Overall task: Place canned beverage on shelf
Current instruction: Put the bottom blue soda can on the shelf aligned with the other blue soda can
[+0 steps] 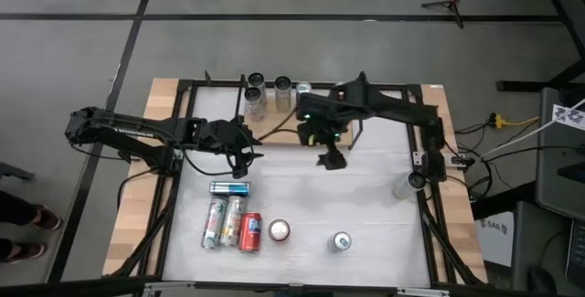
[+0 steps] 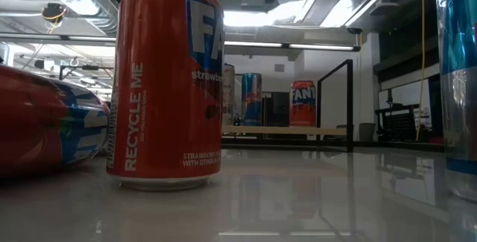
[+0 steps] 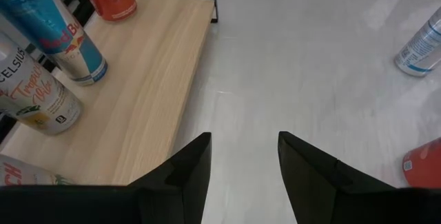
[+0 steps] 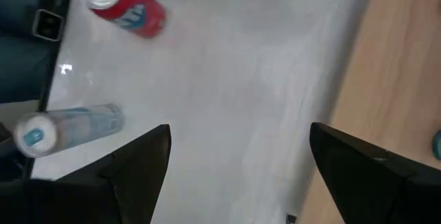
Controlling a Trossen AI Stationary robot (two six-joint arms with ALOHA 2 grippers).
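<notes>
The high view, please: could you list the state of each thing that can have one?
Left claw: open, empty, beside the shelf.
Right claw: open wide, empty.
Shelf: cans upright at its left end.
Blue can: lying.
Red can: lying.
Red-topped can: upright.
Silver can: upright.

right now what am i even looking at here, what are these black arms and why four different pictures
Two robot arms work at a white table. One camera looks straight down, one sits at tabletop height, and one rides on each wrist, looking past that arm's own fingers. The left gripper and right gripper are both open and hold nothing; both hover near the shelf, a light-wood board at the table's far edge. Cans already stand on it, among them a Red Bull can and a Celsius can. More cans wait on the table, including an upright red Fanta can.
</notes>
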